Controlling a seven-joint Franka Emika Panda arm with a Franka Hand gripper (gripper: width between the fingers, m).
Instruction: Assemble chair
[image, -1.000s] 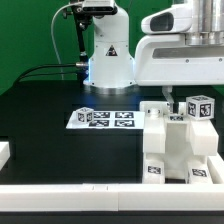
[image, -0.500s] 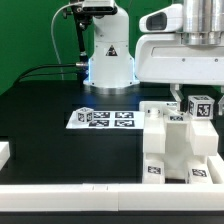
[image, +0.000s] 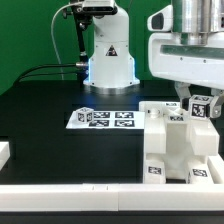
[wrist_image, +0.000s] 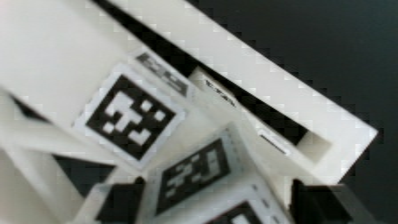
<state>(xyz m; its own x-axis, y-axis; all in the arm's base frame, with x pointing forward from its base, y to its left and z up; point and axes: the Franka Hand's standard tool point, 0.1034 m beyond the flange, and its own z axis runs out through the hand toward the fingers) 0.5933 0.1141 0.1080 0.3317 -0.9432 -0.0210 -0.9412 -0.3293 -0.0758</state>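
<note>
The chair (image: 172, 148) stands partly built at the exterior view's right, a stack of chunky white tagged pieces. Its top right piece (image: 204, 108), a white block with black-and-white tags, sits between the fingers of my gripper (image: 198, 98), which has come down on it from above. In the wrist view the same tagged piece (wrist_image: 183, 172) fills the space in my gripper (wrist_image: 214, 200). A dark finger (wrist_image: 111, 202) presses against each of its sides, so the jaws are shut on it. The lower part of the piece is in view on top of the chair.
The marker board (image: 102, 118) lies flat on the black table, left of the chair. The arm's white base (image: 108, 60) stands at the back. A white rail (image: 70, 192) runs along the table's front edge, and a small white part (image: 4, 152) sits at the far left.
The wrist is still over the tagged top piece. The jaws have narrowed from wide open onto its sides.
</note>
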